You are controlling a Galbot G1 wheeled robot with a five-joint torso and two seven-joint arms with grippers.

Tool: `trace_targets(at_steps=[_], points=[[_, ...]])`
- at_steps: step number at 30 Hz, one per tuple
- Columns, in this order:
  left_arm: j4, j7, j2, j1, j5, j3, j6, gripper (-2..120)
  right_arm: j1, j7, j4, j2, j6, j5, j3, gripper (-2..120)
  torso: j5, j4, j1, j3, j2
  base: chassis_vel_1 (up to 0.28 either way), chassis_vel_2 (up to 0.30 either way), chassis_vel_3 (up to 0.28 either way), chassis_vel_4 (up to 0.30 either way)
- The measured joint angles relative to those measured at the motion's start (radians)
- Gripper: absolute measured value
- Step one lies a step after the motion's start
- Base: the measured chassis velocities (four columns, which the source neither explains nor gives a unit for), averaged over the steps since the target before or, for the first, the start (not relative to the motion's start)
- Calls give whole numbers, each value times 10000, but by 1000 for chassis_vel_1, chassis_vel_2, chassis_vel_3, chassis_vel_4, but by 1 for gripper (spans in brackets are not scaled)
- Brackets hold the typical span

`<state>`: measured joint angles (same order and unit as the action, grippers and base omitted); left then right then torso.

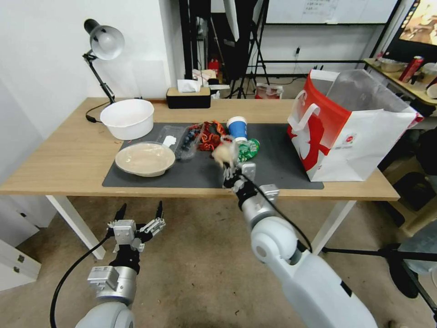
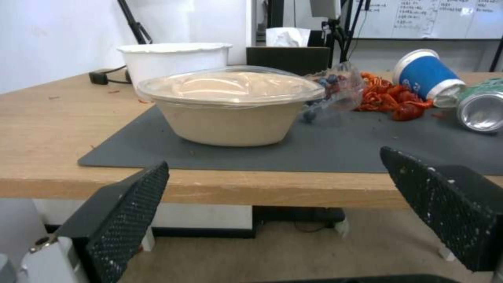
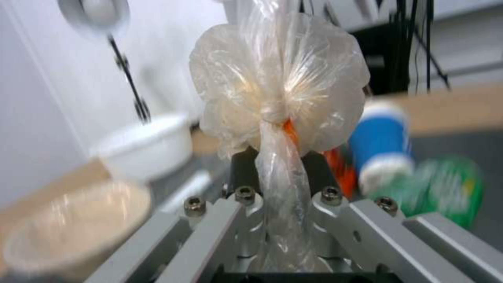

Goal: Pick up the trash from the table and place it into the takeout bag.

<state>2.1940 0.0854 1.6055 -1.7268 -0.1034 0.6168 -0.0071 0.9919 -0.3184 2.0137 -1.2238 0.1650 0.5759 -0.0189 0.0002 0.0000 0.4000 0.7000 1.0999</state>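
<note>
The right gripper (image 1: 229, 171), at the centre of the head view above the near edge of the dark grey mat (image 1: 273, 171), is clenched on the knotted neck of a crumpled clear plastic bag (image 3: 278, 98); the bag's puffed body stands above the fingers, lifted off the table. In the right wrist view its twisted tail runs down between the two black fingers (image 3: 242, 165). Just beyond the bag in the head view lie a green crushed can (image 1: 248, 149) and a blue paper cup with white rim (image 1: 237, 128), with a heap of red-orange crayfish shells (image 1: 209, 135) to their left. Further left sit a clear plastic blueberry box (image 1: 184, 140), a round beige bowl under a clear lid (image 1: 144, 159) and a white plastic bowl (image 1: 127, 118). At the right of the frame the boxy white-and-red takeout bag (image 1: 350, 136) stands open on the light-wood table (image 1: 59, 159). The left gripper (image 1: 139, 211) hangs at lower left, below the table edge, its fingers spread apart and holding nothing.
</note>
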Motion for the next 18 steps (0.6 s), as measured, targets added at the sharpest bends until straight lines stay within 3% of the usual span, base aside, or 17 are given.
trace_targets(at_steps=[4, 7, 18], points=[[2, -3, 22, -30, 69, -48, -6, 100, -209, -37, 759, 174, 201, 334, -958, 4, -1, 0, 1, 0, 1, 0, 0, 0, 0], [3, -3, 25, -37, 138, -122, -11, 100, -584, -690, 1402, 434, 865, 965, -1992, 4, 0, -3, 0, 0, 0, 0, 0, 0, 0], [3, 3, 26, -68, 287, -326, -26, 100, -2296, -2563, 1150, 1067, 1951, 2568, -3844, 4, 1, -2, 0, 0, 0, 0, 0, 0, 0]])
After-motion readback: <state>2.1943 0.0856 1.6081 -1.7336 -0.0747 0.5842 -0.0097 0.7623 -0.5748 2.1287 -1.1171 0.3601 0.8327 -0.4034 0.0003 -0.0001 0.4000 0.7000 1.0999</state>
